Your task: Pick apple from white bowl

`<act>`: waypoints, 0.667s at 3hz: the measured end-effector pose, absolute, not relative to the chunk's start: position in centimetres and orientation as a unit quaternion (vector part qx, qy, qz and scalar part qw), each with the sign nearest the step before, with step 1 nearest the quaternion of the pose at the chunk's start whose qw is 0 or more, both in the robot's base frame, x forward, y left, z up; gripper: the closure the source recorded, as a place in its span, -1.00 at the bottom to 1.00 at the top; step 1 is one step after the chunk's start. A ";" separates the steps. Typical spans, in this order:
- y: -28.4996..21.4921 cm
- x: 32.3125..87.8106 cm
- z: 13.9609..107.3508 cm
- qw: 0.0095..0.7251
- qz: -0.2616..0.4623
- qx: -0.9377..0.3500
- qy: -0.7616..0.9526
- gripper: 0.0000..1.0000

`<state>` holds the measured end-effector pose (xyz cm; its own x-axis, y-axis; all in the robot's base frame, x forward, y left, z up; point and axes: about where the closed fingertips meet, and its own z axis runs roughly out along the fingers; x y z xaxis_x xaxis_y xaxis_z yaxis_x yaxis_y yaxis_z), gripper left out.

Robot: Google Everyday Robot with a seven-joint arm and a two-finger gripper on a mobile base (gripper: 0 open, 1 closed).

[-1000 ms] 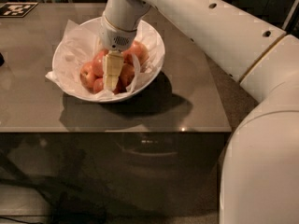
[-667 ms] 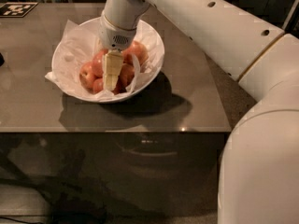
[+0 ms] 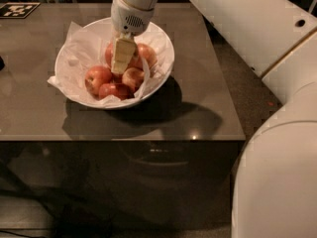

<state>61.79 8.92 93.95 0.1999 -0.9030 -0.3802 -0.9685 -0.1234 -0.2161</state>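
Note:
The white bowl (image 3: 167,53), lined with crumpled white tissue, stands on the grey table top at the left. My gripper (image 3: 122,63) hangs over the bowl's middle from above. Its cream front finger (image 3: 122,55) lies across the face of a large red-orange apple (image 3: 145,55); the other finger is hidden behind it. The gripper is shut on this apple, which sits a little higher than the others. The apple's sticker does not show. Three smaller red-yellow apples (image 3: 98,78) lie in the front of the bowl below the finger.
The bowl sits on a grey table (image 3: 208,88) whose front edge runs just below it. A black-and-white tag (image 3: 18,9) lies at the far left corner. My white arm (image 3: 257,29) and body (image 3: 277,182) fill the right side.
The gripper has risen out of the apple pile with the large apple. Two front apples that its finger covered now show. The bowl has not moved.

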 end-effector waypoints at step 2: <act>6.4 61.4 99.2 0.234 0.055 -0.712 0.660 1.00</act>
<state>61.41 6.41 99.20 0.1237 -0.9135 -0.3875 -0.9650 -0.0198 -0.2615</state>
